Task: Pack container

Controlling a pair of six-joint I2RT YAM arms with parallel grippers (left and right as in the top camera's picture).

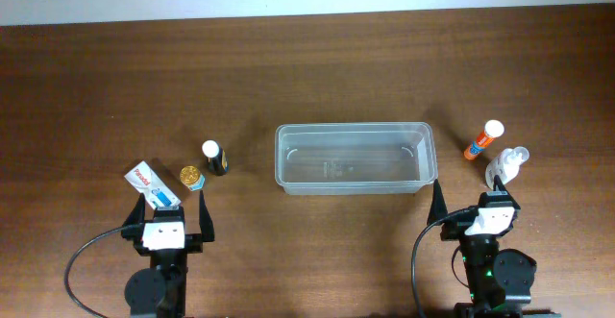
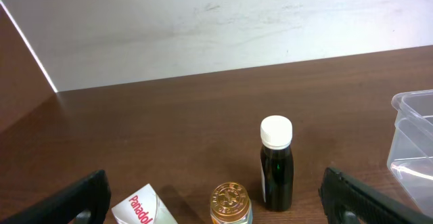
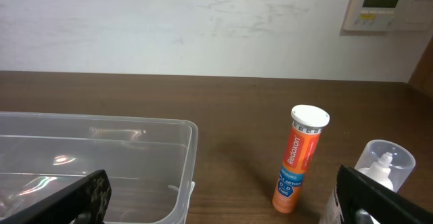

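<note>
The clear plastic container (image 1: 354, 158) sits empty at the table's middle; its corner shows in the right wrist view (image 3: 101, 163) and its edge in the left wrist view (image 2: 414, 139). My left gripper (image 1: 171, 212) is open and empty, just in front of a white Panadol box (image 1: 152, 183) (image 2: 141, 207), a gold-capped jar (image 1: 192, 177) (image 2: 230, 202) and a dark bottle with a white cap (image 1: 214, 157) (image 2: 276, 163). My right gripper (image 1: 478, 203) is open and empty. An orange Redoxon tube (image 1: 483, 140) (image 3: 298, 158) and a clear spray bottle (image 1: 506, 166) (image 3: 379, 170) stand ahead of it.
The wooden table (image 1: 307, 68) ends at a white wall (image 2: 203, 28) behind. A wall thermostat (image 3: 385, 4) hangs at the upper right in the right wrist view.
</note>
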